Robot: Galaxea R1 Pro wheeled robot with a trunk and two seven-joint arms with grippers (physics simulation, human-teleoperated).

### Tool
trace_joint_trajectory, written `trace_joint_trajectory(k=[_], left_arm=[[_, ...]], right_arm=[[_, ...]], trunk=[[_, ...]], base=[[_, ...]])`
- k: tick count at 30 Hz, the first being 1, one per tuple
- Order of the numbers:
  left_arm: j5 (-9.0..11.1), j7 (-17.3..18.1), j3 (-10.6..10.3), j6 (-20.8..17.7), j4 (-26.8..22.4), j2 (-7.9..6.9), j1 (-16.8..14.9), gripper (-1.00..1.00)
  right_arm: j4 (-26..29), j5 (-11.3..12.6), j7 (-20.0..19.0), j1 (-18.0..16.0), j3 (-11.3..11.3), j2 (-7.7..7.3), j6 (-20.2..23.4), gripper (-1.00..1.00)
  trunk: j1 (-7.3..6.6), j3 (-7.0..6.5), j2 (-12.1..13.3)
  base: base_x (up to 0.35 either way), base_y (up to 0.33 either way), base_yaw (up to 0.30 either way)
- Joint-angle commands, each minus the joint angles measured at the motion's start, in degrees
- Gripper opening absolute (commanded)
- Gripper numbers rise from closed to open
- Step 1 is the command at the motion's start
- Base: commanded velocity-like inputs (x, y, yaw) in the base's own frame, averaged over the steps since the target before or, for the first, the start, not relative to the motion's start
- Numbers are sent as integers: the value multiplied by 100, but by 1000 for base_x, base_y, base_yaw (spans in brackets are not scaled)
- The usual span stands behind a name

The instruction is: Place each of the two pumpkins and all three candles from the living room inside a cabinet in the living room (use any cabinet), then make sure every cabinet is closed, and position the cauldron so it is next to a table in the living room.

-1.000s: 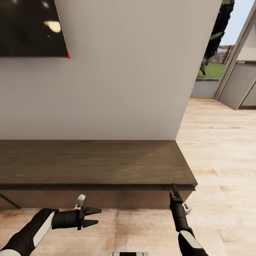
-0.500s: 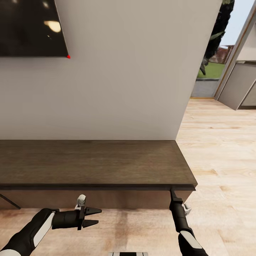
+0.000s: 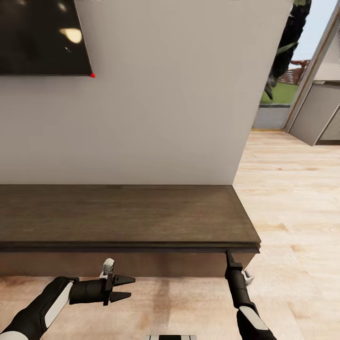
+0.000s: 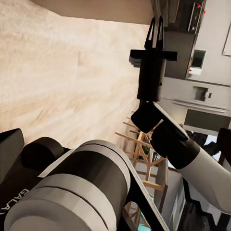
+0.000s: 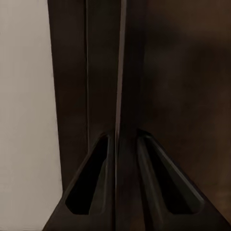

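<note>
The long, low dark brown cabinet (image 3: 123,215) runs along the white wall, its front drawer pulled out slightly. My right gripper (image 3: 228,257) points up at the cabinet's front, just under the top's lip near the right end. Its fingers are closed on the edge of the drawer front. In the right wrist view, this gripper (image 5: 122,137) sits right against the dark wood, with a thin seam between its fingers (image 5: 89,185). The left wrist view has it (image 4: 156,26) as a narrow fork. My left gripper (image 3: 123,288) hovers over the floor in front of the cabinet, open and empty. Pumpkins, candles and cauldron are out of view.
A black TV (image 3: 42,38) hangs on the wall at the upper left. Pale wooden floor (image 3: 293,212) stretches past the cabinet's right end to a glass opening (image 3: 278,89) and grey kitchen units (image 3: 318,115).
My right gripper's tip has dropped slightly, from the top's lip to just below it. A dark slanted edge at the cabinet's lower left is gone. The view shifted a little.
</note>
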State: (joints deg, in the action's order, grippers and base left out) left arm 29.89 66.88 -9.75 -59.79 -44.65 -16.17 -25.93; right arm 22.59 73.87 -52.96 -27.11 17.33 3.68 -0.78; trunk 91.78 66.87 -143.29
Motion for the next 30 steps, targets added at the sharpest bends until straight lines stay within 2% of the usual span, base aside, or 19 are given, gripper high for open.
trace_joint_trajectory(k=[1, 10, 30], left_arm=[[0, 0, 0, 0, 1, 0, 0, 100], [0, 0, 0, -1, 1, 0, -1, 100], [0, 0, 0, 0, 1, 9, -2, 100]], right_arm=[[8, 13, -31, 1, -37, 1, 31, -100], [8, 13, -30, 1, -37, 1, 34, -100], [7, 13, -14, 2, -37, 1, 34, -100]], trunk=[[-1, 0, -1], [-1, 0, -1], [-1, 0, -1]], base=[[-37, 0, 0], [-149, 0, 0], [-226, 0, 0]])
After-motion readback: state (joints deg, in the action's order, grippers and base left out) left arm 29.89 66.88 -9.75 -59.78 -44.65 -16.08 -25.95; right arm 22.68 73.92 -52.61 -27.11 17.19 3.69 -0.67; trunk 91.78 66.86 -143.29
